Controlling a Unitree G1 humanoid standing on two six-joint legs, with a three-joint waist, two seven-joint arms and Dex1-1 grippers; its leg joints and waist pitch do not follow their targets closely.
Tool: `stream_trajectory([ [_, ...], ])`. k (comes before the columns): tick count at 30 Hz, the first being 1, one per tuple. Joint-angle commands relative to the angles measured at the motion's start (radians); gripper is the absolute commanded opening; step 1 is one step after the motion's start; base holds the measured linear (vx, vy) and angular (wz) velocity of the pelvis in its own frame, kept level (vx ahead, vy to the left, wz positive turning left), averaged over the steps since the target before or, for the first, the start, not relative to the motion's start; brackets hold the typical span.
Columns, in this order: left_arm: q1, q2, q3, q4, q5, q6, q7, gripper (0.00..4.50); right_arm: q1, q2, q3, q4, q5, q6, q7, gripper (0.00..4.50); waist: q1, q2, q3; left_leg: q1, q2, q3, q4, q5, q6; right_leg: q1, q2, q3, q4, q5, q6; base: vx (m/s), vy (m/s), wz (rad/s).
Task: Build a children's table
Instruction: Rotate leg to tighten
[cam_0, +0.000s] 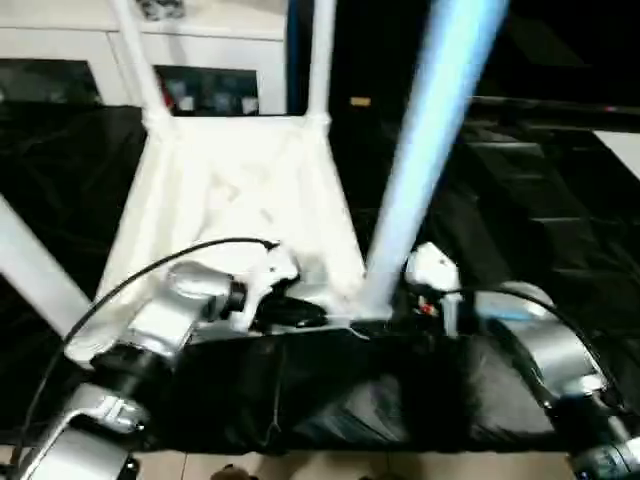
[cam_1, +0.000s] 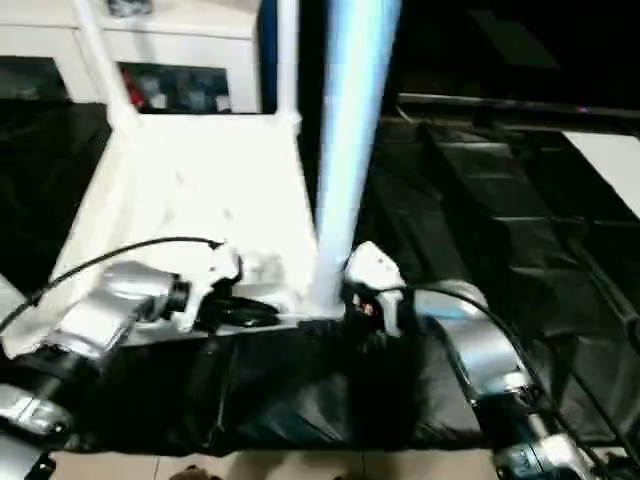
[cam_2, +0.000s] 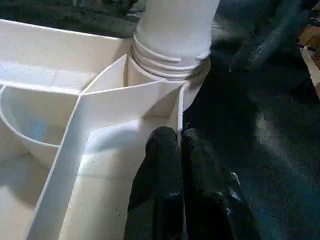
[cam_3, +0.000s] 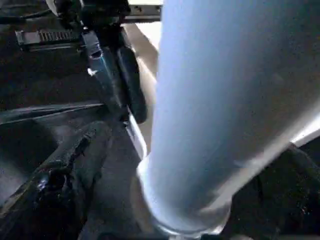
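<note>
The children's table lies upside down: its white tabletop (cam_0: 240, 190) shows its ribbed underside, and white legs stand in the corner sockets. The near right leg (cam_0: 430, 130) rises tall from its socket (cam_2: 170, 50). My left gripper (cam_2: 180, 137) is shut on the tabletop's thin near rim, close beside that socket; it also appears in the left eye view (cam_0: 295, 315). My right gripper (cam_3: 200, 150) stands open around the foot of the near right leg, one finger (cam_3: 65, 170) a little apart from it. Its white wrist (cam_1: 372, 270) sits just to the right of the leg.
Crinkled black sheeting (cam_0: 520, 200) covers the work surface around the tabletop. A white cabinet with glass doors (cam_0: 60, 60) stands at the back. Pale floor (cam_0: 300, 465) shows past the near edge. My silver forearms (cam_0: 560, 370) reach in from both sides.
</note>
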Motion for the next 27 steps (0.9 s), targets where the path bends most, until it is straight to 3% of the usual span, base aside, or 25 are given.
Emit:
stream_trajectory([
  [1,-0.027,-0.014,0.001,-0.005,-0.018,-0.015,-0.008,0.01,-0.025,0.0,0.005,0.032,-0.02,-0.007,-0.007,4.5,-0.001,0.001,-0.066,0.004,0.016,0.002,-0.068,-0.201,0.022,0.049,-0.049,0.034,-0.068,-0.205,-0.22,0.0,0.0,0.0],
  [5,-0.026,-0.012,0.002,-0.009,-0.011,-0.007,-0.005,0.0,-0.062,0.02,0.01,0.094,-0.033,-0.014,-0.011,4.22,-0.002,0.001,-0.065,0.005,0.016,0.002,-0.068,-0.214,0.017,0.048,-0.05,0.033,-0.07,-0.232,-0.215,0.0,0.0,0.0],
  [9,-0.023,0.016,-0.015,0.002,0.028,-0.024,-0.012,0.0,-0.082,0.016,0.023,0.135,-0.052,-0.037,-0.006,3.87,-0.003,-0.008,-0.065,0.003,0.017,0.002,-0.068,-0.205,0.021,0.048,-0.051,0.033,-0.07,-0.237,-0.207,0.0,0.0,0.0],
  [15,-0.037,0.046,-0.046,0.015,0.077,-0.049,-0.017,0.0,-0.097,0.017,0.03,0.174,-0.062,-0.06,-0.004,3.39,-0.009,-0.005,-0.064,0.003,0.017,0.001,-0.07,-0.21,0.02,0.047,-0.049,0.033,-0.069,-0.227,-0.21,0.0,0.0,0.0],
  [20,-0.053,0.059,-0.065,0.032,0.107,-0.066,-0.021,0.0,-0.107,0.026,0.031,0.2,-0.068,-0.068,0.005,3.06,-0.013,-0.006,-0.063,0.004,0.016,0.001,-0.07,-0.235,0.016,0.046,-0.051,0.033,-0.074,-0.283,-0.2,0.0,0.0,0.0],
  [21,-0.061,0.061,-0.066,0.041,0.113,-0.067,-0.034,0.0,-0.114,0.038,0.028,0.22,-0.063,-0.072,0.004,2.87,-0.016,-0.006,-0.061,0.004,0.015,0.0,-0.071,-0.243,0.013,0.044,-0.051,0.033,-0.076,-0.304,-0.196,0.0,0.0,0.0],
  [27,-0.068,0.052,-0.066,0.047,0.106,-0.015,-0.025,0.0,-0.113,0.077,-0.008,0.241,-0.016,-0.054,-0.031,2.74,-0.016,-0.005,-0.062,0.004,0.017,-0.001,-0.072,-0.253,0.006,0.043,-0.051,0.033,-0.075,-0.308,-0.2,0.0,0.0,0.0],
])
